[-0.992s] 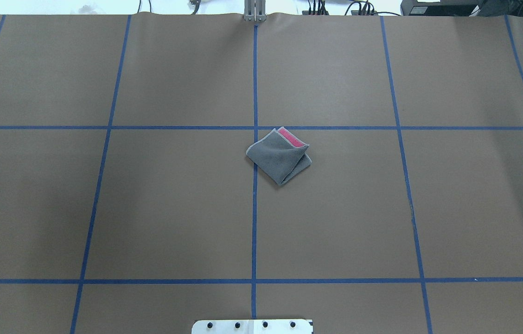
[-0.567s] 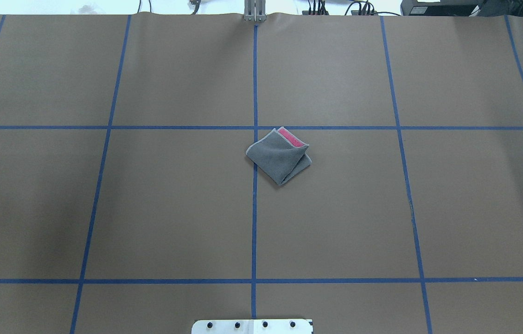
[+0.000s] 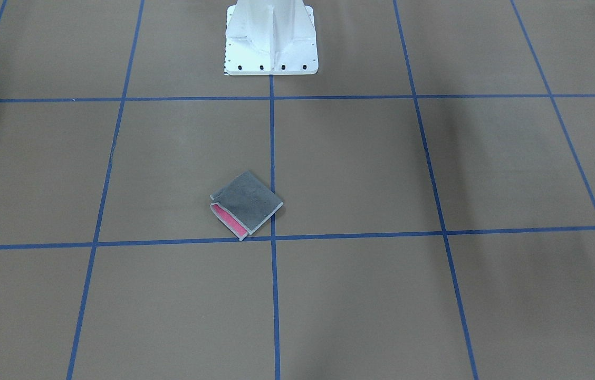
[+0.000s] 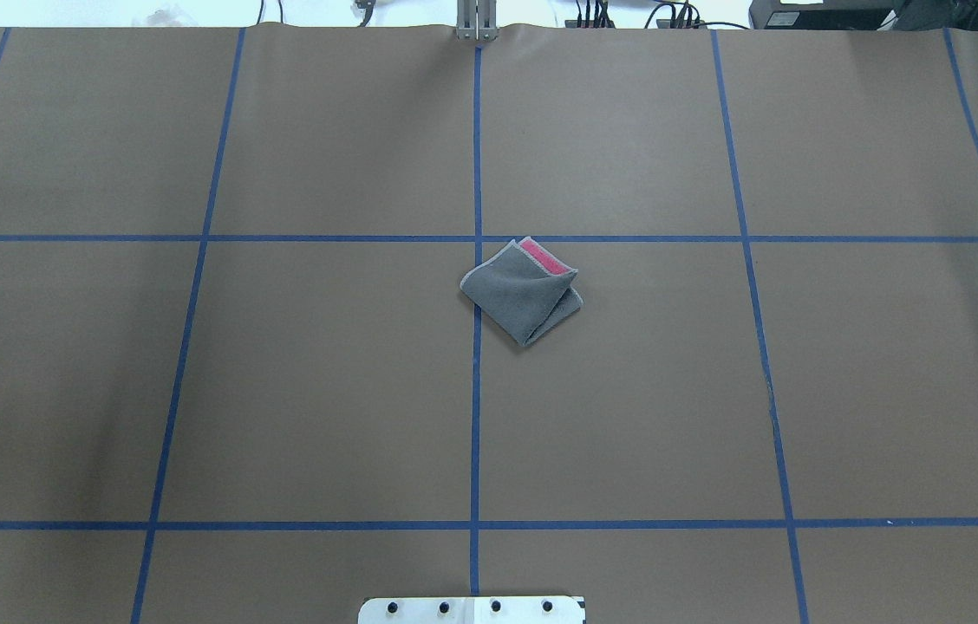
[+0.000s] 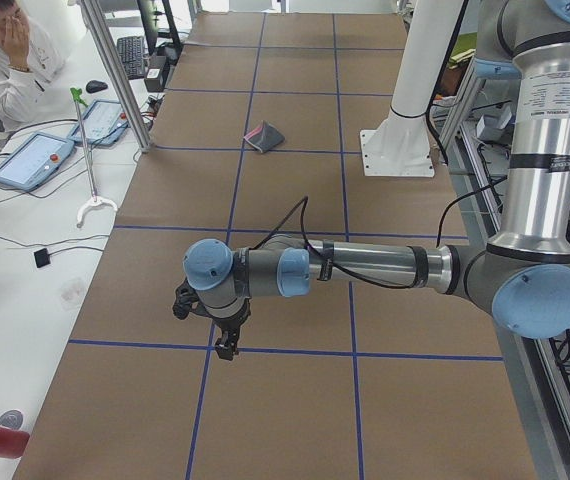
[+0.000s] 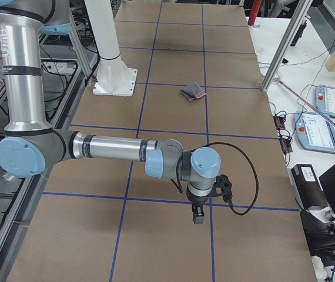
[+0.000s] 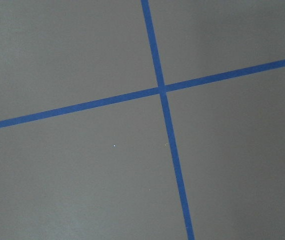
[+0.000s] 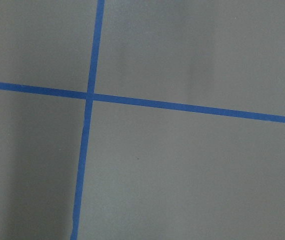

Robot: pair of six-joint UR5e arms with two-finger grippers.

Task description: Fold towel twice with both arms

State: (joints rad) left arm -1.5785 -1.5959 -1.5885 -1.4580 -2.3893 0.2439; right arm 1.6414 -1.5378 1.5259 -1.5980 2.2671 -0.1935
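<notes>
The left gripper (image 5: 227, 338) hangs well above the table (image 4: 324, 390), well off to the left of the white pedestal (image 4: 472, 609). It shows only in a side view, so I cannot tell how far its fingers stand apart, though nothing visible hangs from it. The right gripper (image 6: 198, 212) mirrors it well off to the pedestal's right, fingers pointing down. Its opening is likewise impossible to judge, and no cloth is seen in it. Each wrist camera looks down on bare brown table cover and a crossing of blue tape (image 7: 161, 90), with no fingers and no cloth in sight. The towel (image 4: 522, 292) lies alone well out in front of the pedestal, towards the operators' side, with neither arm near it. One corner rests on the tape line that runs straight out from the pedestal, and the rest lies just to the robot's right of it. It is a small, thick packet with the grey face outward, a strip of pink showing along its far edge and the top layer slightly puffed. By my reading both folds are made and the work is at its close. The next move calls for little, at most checking that the loose upper flap does not spring open.
</notes>
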